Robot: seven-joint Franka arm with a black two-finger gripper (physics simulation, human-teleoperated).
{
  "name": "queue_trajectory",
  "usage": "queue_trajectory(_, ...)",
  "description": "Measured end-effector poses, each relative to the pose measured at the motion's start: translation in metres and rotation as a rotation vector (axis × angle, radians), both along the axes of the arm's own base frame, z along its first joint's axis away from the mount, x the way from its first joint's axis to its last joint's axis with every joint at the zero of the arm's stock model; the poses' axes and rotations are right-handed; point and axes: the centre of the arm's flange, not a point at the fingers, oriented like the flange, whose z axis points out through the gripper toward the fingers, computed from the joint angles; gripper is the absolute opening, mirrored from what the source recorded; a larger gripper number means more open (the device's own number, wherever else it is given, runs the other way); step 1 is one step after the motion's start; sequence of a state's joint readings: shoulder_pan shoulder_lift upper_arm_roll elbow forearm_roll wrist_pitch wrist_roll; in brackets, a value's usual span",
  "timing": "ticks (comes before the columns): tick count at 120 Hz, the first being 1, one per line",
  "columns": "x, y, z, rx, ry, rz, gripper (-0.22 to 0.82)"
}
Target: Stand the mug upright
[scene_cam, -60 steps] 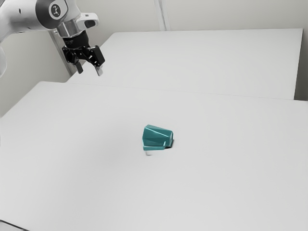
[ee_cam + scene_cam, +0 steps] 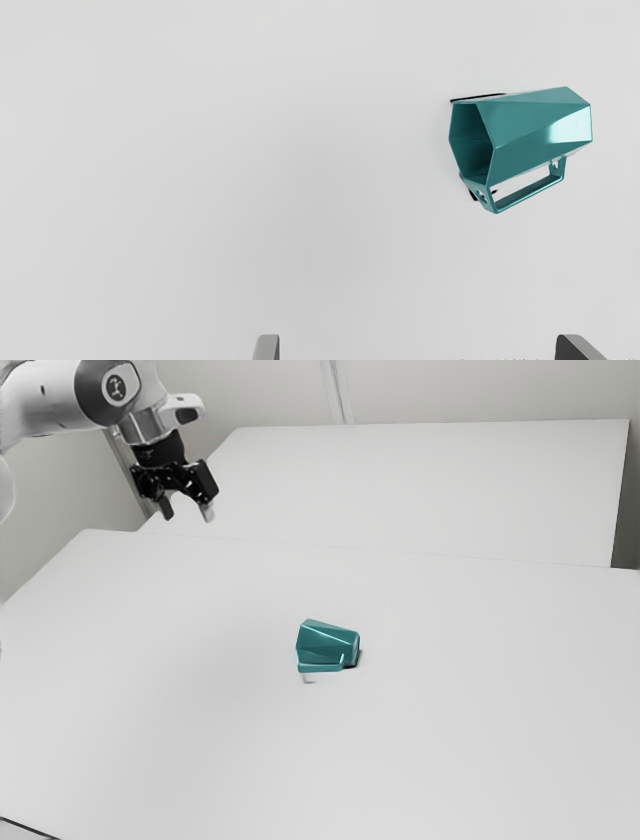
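High over the table's far-left part in the exterior view, my gripper (image 2: 187,513) hangs open, well apart from the mug. The teal faceted mug (image 2: 328,644) lies on its side near the middle of the table, its handle toward the exterior view's near side. In the wrist view the mug (image 2: 535,132) shows its hollow mouth and its rectangular handle. My gripper (image 2: 417,347) has its two fingertips wide apart there, with nothing between them.
The white tabletop (image 2: 180,710) spreads around the mug. Behind it stands a second white surface (image 2: 430,485), and pale walls (image 2: 480,390) rise at the back.
My gripper has dropped very slightly in the exterior view. The mug lies as before.
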State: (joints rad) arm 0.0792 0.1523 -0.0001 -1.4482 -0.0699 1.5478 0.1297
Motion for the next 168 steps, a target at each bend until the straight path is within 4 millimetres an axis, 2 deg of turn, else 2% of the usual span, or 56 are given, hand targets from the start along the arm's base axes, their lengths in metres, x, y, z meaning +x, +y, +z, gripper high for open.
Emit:
queue_trajectory(14,-0.006,0.03,-0.038,-0.184,0.05,0.094,0.6)
queue_trajectory(20,-0.007,0.036,-0.052,-0.257,0.053,0.115,0.6)
queue_trajectory(29,-0.006,0.033,-0.069,-0.344,0.037,0.12,0.6)
queue_trajectory(51,-0.004,0.026,-0.128,-0.522,-0.019,0.14,0.6)
queue_trajectory(63,-0.004,0.027,-0.151,-0.581,-0.047,0.142,0.6)
queue_trajectory(75,-0.013,0.03,-0.18,-0.633,-0.053,0.143,0.6)
queue_trajectory(87,-0.019,0.027,-0.198,-0.658,-0.062,0.114,0.6)
queue_trajectory(99,-0.016,0.022,-0.225,-0.697,-0.064,0.093,0.6)
queue_trajectory(117,-0.009,0.011,-0.246,-0.736,-0.095,0.044,0.6)
queue_trajectory(148,-0.002,-0.019,-0.263,-0.753,-0.138,-0.011,0.6)
queue_trajectory(168,-0.007,-0.024,-0.285,-0.769,-0.127,0.036,0.6)
